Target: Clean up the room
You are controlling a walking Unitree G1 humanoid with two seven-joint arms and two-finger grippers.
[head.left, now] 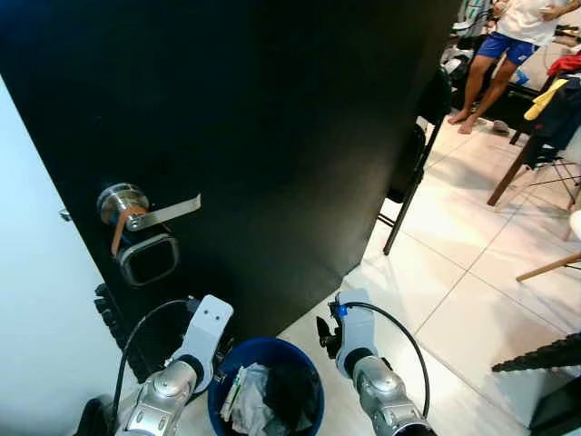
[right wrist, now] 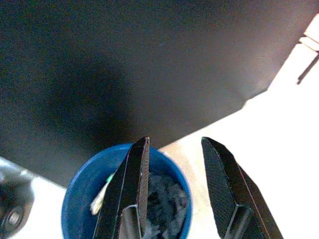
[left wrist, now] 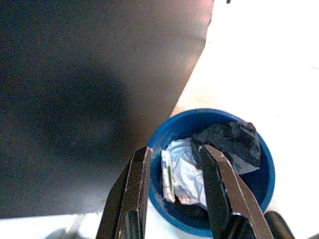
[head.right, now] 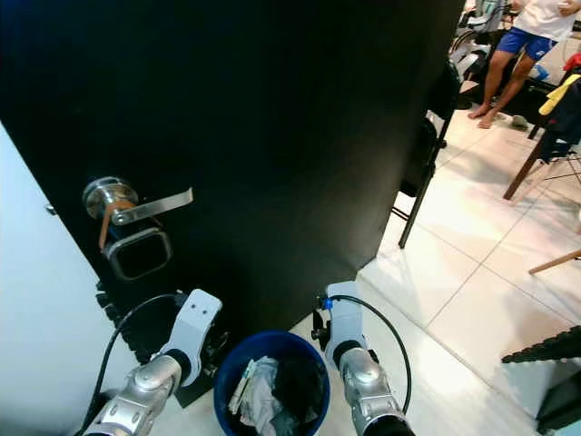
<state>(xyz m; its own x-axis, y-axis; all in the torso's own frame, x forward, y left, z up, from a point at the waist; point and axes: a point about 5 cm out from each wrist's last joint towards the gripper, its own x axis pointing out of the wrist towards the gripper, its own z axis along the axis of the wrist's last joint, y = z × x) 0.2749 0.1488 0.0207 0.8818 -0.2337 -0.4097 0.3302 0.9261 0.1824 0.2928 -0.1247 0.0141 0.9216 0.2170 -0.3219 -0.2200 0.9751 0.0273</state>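
Robot arms flank a blue bin (head.left: 265, 356) of rubbish on the floor by a black door (head.left: 272, 136), left gripper (left wrist: 172, 164) and right gripper (right wrist: 172, 162) both spread empty; the door's closeness risks a knock.

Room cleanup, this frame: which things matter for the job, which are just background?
Job:
- blue bin, holding crumpled paper and a dark wad
- left gripper, jaws open
- right gripper, jaws open

Background:
- black door and lever handle
- folding chair
- person standing farther off
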